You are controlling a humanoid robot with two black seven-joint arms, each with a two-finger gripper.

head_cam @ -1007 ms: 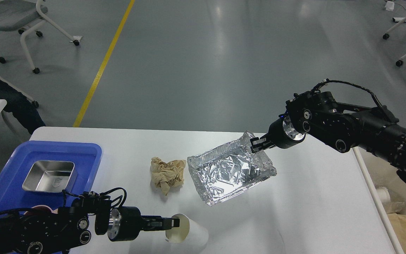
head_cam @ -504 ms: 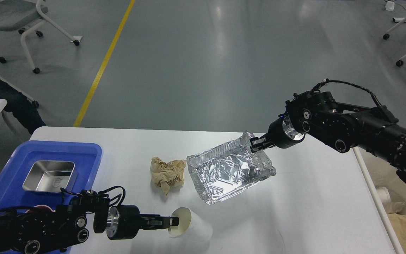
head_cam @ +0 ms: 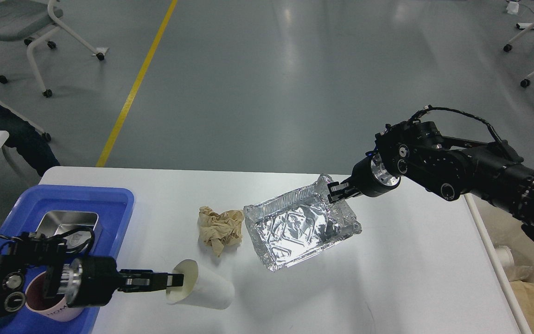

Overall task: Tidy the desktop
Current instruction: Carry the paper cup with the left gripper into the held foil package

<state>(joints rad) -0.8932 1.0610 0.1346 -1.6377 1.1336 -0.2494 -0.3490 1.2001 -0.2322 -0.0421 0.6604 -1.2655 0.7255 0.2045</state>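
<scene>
My left gripper pinches the white paper cup by its rim, above the desktop. I should carry it level toward the blue tray at lower left. My right gripper grips the foil tray corner.

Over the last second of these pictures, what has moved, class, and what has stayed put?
The left gripper, its fingers clamped on the rim of the paper cup, has pulled the cup left toward the blue tray. The right gripper stays clamped on the foil tray, which barely shifted. The crumpled paper has not moved.
</scene>
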